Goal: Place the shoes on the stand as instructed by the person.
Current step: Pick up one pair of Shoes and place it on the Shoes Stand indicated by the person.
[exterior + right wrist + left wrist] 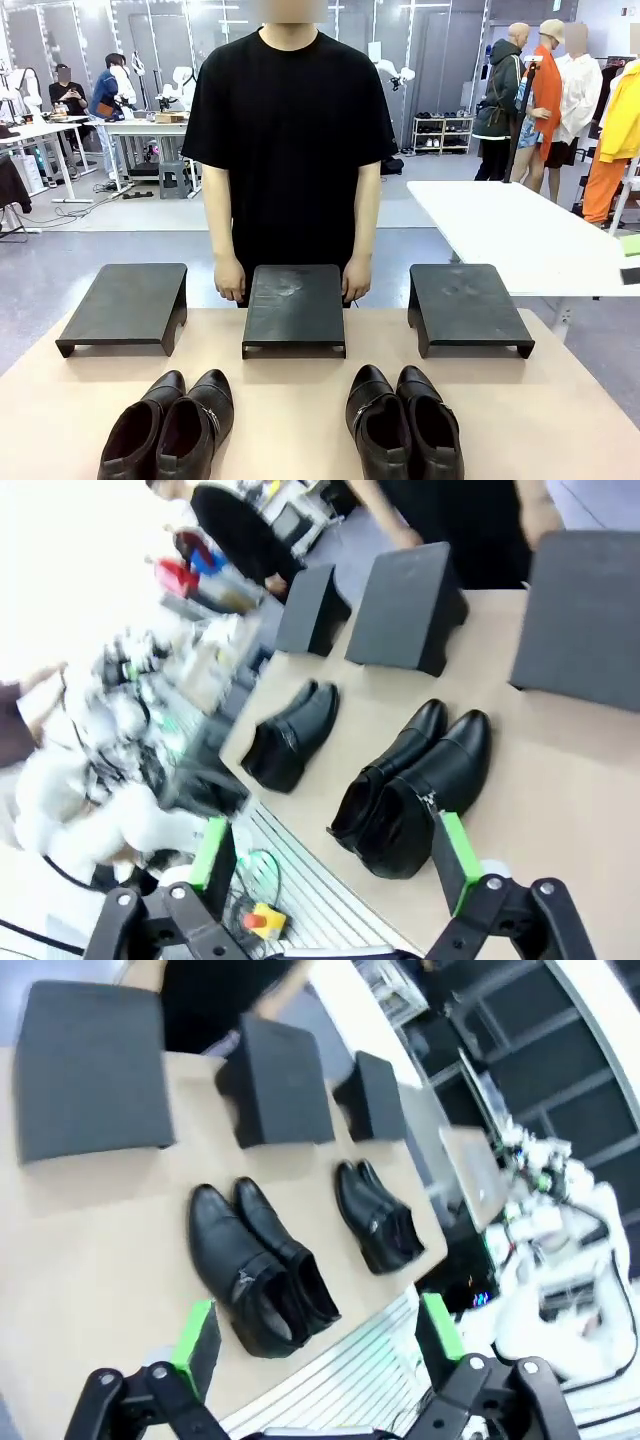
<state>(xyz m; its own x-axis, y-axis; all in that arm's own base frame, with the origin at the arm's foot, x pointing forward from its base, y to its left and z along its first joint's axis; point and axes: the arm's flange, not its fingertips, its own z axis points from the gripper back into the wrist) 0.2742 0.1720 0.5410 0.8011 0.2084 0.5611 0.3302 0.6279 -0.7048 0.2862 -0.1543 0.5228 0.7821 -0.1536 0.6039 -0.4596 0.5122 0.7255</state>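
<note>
— Two pairs, you say. Where do they lie?
— Both are on the near part of your table (pixel 295 400), toes toward the stands. The left pair of shoes (pixel 170 430) lies before the gap between the left stand (pixel 125 305) and the middle stand. The right pair of shoes (pixel 405 425) lies before the gap between the middle stand (pixel 293 305) and the right stand (pixel 465 303).
— And the person (pixel 290 130)?
— Standing behind the middle stand, one hand (pixel 229 278) at each far corner.
— My grippers?
— Your left gripper (pixel 317 1332) hangs over the near table edge by the left pair, fingers spread wide and holding nothing. Your right gripper (pixel 332 855) hangs likewise by the right pair, spread and bare.
</note>
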